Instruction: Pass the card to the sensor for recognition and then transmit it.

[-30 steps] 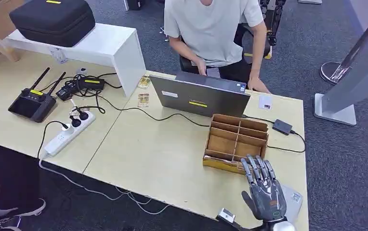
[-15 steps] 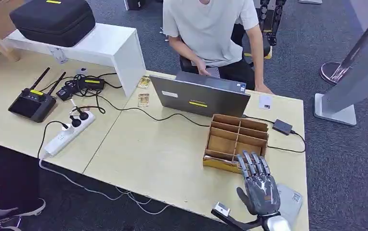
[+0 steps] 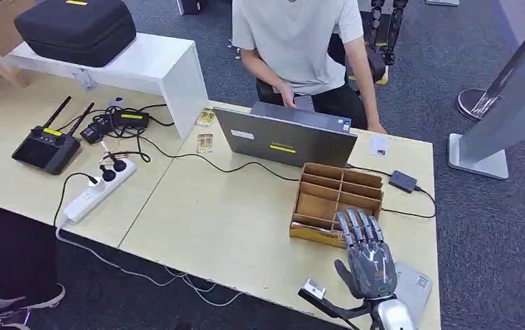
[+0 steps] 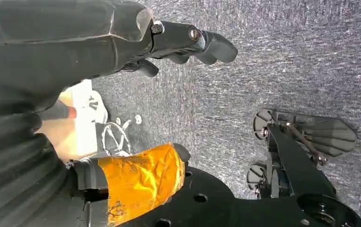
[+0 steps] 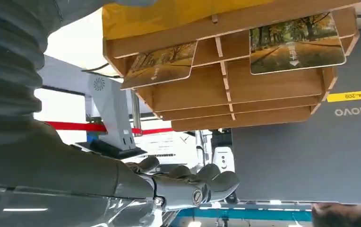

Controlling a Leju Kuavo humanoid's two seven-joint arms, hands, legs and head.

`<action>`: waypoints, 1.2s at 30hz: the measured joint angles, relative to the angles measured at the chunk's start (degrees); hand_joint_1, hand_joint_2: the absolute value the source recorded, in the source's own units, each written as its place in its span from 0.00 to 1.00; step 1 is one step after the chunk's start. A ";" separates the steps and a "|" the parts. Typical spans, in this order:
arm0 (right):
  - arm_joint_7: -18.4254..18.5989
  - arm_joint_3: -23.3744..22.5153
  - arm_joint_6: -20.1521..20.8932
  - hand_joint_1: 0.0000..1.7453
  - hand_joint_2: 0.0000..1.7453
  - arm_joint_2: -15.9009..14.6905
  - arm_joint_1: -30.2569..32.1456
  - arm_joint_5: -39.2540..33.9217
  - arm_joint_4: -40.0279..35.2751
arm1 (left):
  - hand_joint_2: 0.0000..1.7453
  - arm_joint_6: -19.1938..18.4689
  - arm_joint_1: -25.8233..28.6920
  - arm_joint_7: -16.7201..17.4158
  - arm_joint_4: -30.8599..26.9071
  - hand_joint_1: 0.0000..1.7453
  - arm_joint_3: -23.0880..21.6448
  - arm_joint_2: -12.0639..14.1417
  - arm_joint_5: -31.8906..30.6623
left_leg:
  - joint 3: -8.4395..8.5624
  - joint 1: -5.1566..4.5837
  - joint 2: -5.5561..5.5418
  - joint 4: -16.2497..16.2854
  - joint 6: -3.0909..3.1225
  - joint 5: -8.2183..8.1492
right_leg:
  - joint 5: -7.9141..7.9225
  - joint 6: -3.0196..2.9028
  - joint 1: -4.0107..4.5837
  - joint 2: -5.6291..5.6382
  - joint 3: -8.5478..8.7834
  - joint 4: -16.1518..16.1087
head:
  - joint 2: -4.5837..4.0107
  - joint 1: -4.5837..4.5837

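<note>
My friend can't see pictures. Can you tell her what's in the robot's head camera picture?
A grey robot hand, fingers spread and holding nothing, hovers over the near edge of a wooden divided box on a pale table. Behind the box stands an open laptop, where a person in a light shirt sits facing the robot.

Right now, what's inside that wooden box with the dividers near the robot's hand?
The right wrist view shows two picture cards standing in the wooden box's front compartments. The compartments behind look empty. From the head view the right hand covers part of the front row.
</note>
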 joint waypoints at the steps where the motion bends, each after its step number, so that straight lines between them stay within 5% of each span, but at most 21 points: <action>1: 0.06 0.00 0.00 0.00 1.00 0.04 -0.05 -0.11 0.02 | 1.00 0.00 0.00 0.00 0.00 0.00 0.00 0.00 0.00 | 0.00 0.00 0.00 0.00 0.00 0.00 | 0.00 0.00 0.00 0.00 0.00 0.00 | 0.00 0.00; 36: 4.02 0.26 0.13 0.00 1.00 0.09 -6.41 -0.90 8.18 | 1.00 -0.17 0.00 0.02 0.02 0.00 0.28 0.02 -0.07 | 0.01 0.00 0.00 0.00 0.00 0.01 | 0.01 0.00 0.00 0.00 0.00 0.00 | 0.00 0.00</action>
